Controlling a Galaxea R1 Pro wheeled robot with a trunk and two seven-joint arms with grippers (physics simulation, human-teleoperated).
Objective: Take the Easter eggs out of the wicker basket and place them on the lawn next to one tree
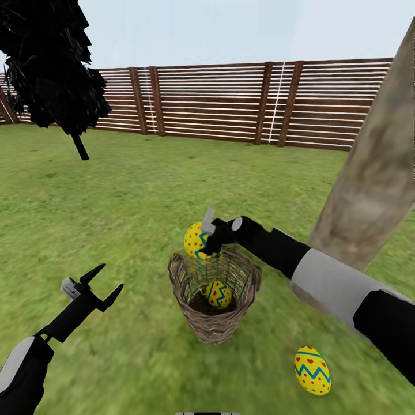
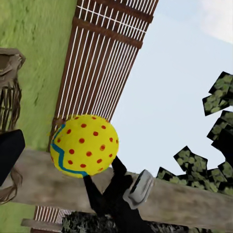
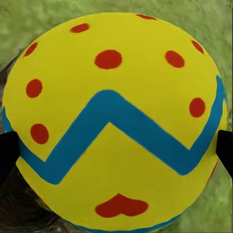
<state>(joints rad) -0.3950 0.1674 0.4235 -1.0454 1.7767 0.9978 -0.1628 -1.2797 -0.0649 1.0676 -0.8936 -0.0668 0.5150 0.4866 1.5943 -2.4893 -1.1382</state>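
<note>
Fingers (image 3: 7, 150) of right gripper (image 1: 203, 237) clamp egg (image 1: 195, 239).

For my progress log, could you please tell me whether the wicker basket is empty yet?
Not empty: one Easter egg lies inside the wicker basket; the right claw holds another egg above its rim.

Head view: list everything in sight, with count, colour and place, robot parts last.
Easter eggs: three, yellow with blue zigzag and red dots; one held above the basket rim, one inside the basket, one on the grass near the trunk's base.
Wicker basket: one, brown, on the lawn, centre.
Tree trunk: one, grey-brown, right.
Dark-leaved tree: one, upper left.
Fence: brown slats, far edge.
Lawn: green.
Left gripper: open, empty, lower left.
Right gripper: shut on the raised egg.
</note>
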